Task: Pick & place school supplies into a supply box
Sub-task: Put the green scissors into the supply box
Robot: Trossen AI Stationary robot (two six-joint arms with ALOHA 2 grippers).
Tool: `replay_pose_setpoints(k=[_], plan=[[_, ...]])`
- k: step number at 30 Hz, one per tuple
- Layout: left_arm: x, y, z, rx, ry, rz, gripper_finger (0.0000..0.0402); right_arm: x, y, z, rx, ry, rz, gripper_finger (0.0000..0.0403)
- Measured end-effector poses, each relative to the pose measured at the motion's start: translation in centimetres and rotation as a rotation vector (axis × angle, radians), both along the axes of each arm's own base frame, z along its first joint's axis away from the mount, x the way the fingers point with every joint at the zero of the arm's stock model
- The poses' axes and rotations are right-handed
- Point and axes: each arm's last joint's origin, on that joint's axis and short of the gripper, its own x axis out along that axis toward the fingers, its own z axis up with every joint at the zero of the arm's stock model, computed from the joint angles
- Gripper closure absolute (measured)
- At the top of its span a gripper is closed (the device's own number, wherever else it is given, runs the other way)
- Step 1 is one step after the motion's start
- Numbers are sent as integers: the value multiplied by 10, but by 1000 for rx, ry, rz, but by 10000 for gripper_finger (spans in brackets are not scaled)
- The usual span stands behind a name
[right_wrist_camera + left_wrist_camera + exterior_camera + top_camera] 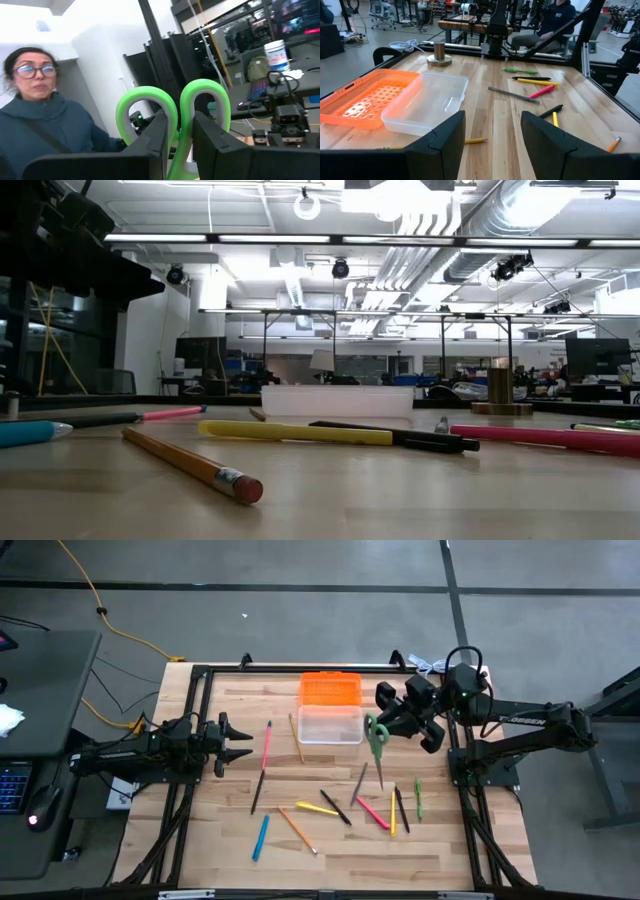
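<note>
Robotics lab: workbenches, ceiling ducts

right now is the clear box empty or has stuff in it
Empty: the clear box shows only bare plastic inside in the left wrist view, no supplies.

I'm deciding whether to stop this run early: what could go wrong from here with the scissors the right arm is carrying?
1. The right gripper pinches the green-handled scissors only between the handle loops, blades hanging down; they may swing or slip.
2. The scissors look long beside the clear tub, so they could catch its rim or end up propped on it.
3. The orange lid touches the tub's far side; a nudge could shift both.
</note>
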Motion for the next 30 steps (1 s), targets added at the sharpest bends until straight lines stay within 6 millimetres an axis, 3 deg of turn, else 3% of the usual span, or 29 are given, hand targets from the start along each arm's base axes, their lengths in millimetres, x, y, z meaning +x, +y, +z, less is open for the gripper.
replay_pose_setpoints(k=[8,18,30], plan=[[0,0,0,0,0,0,179,12,-4,-9,17,32,-79,364],[0,0,0,0,0,0,179,45,-13,-46,79,244,-134,364],[0,0,0,0,-1,0,179,70,-19,-80,135,411,-183,363]])
